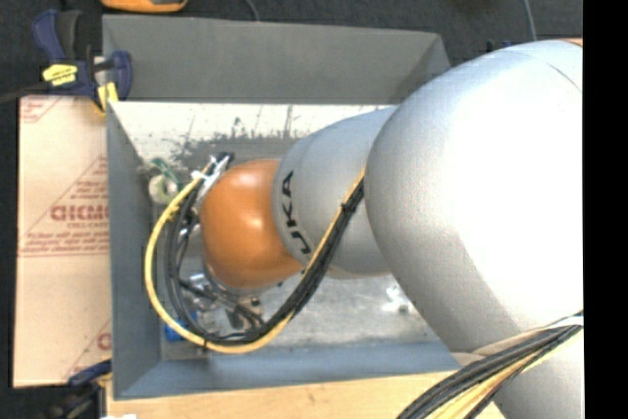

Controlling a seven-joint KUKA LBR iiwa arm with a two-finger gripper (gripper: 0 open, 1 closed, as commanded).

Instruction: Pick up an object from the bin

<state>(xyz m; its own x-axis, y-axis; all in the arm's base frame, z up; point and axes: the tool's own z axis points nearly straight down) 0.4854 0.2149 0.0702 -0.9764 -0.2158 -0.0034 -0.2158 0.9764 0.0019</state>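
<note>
My gripper reaches down into the front left part of the bin; dark metal parts of it show below the orange cover, ringed by cables. A small blue thing lies by the front left corner, just left of the gripper. A pale, round greenish-white thing rests against the left wall, further back. Whatever lies straight under the gripper is hidden.
The arm and its orange cover hang over most of the bin floor. A small white scrap lies on the floor toward the front right. A bare strip of floor shows along the back wall.
</note>
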